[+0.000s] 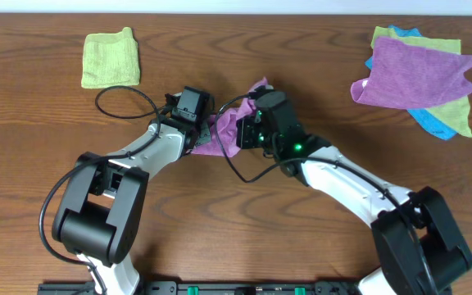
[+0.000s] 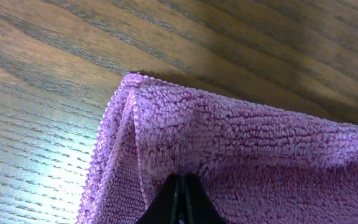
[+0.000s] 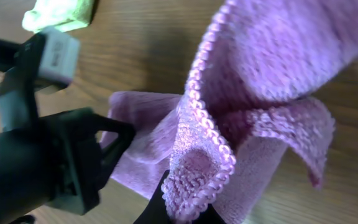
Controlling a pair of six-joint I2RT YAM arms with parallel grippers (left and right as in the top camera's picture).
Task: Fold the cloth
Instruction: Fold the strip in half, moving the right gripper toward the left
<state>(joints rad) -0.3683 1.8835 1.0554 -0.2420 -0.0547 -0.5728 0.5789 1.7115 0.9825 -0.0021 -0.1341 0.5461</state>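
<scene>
The cloth (image 1: 226,136) sits bunched near the middle of the table (image 1: 23,123), gathered up between the two arms rather than spread flat. The left tool (image 2: 182,198) is pinched closed on it: its dark fingertips meet on the lilac terry just below a doubled-over corner, and the hemmed edge runs down to the left. The right tool (image 3: 180,210) is likewise clamped on a stitched edge of the cloth (the fabric bulges out around its fingers), and a loose flap rises above it. The two tools are near each other, with the cloth bridging them. A lime-green cloth (image 1: 111,57) lies folded at the far left, and a pile of cloths (image 1: 416,78), purple over green and blue, lies at the far right, well apart from the arms
</scene>
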